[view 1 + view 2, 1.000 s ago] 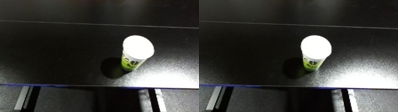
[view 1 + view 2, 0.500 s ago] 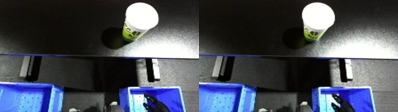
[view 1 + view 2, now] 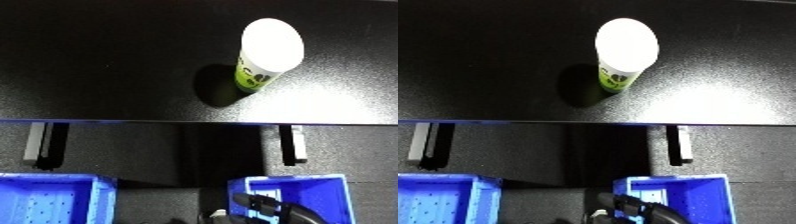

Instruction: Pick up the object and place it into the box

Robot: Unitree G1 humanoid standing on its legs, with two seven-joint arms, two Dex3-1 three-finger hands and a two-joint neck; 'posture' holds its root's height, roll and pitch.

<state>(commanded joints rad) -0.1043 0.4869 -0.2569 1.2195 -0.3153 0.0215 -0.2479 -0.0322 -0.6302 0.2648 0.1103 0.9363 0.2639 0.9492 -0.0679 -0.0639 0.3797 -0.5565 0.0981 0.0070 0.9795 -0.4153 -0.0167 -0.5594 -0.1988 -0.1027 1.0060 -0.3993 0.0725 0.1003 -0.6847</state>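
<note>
- Blue bins along the bottom edge, counted two: left bin (image 3: 53, 178), right bin (image 3: 298, 181).
- Dark curved shape (image 3: 265, 207) over the right bin, maybe the right hand; can't tell if open or curled. Left hand nowhere in view.
- Black table (image 3: 107, 60) filling the upper frame.
- One canister (image 3: 256, 76), white top, green label, upright at upper right, untouched.
- Looks like the reaching step, pickup not done; next up, getting a hand around that canister.

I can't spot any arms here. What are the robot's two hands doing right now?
Left hand: not in view.
Right hand: partly in view, over the right bin.
The cup stands untouched on the table.
</note>
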